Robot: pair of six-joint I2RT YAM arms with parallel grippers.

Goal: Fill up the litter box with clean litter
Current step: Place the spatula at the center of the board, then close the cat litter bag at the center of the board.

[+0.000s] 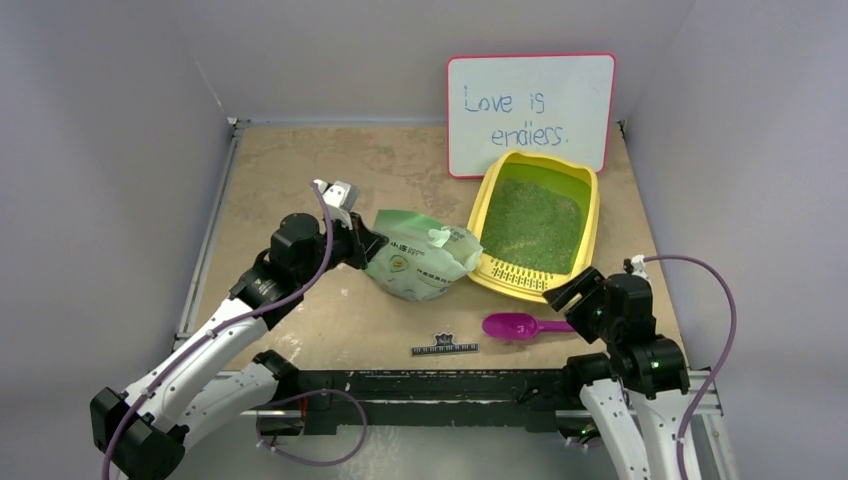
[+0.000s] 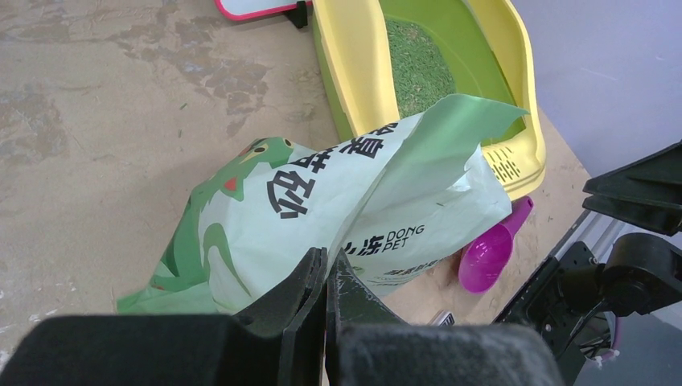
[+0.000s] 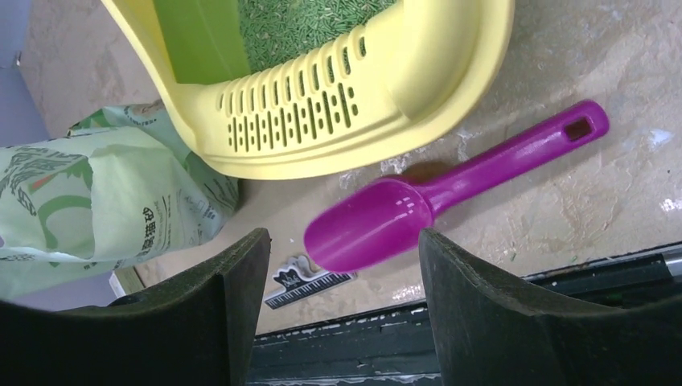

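The yellow litter box [image 1: 590, 215] stands at the back right, its grille end toward me, with green clean litter [image 1: 530, 225] spread over its floor. A pale green litter bag [image 1: 420, 262] lies left of it, mouth at the box's rim. My left gripper [image 1: 368, 247] is shut on the bag's left end; in the left wrist view the jaws [image 2: 327, 256] are pressed together against the bag [image 2: 322, 193]. My right gripper [image 3: 342, 233] is open above the magenta scoop [image 3: 450, 197], which lies on the table before the box [image 3: 434, 88], touched by neither finger.
A red-framed whiteboard [image 1: 530, 110] leans on the back wall behind the box. A small piano-key clip [image 1: 445, 347] lies near the table's front edge, left of the scoop [image 1: 515, 326]. Grey walls close in the left, right and back sides.
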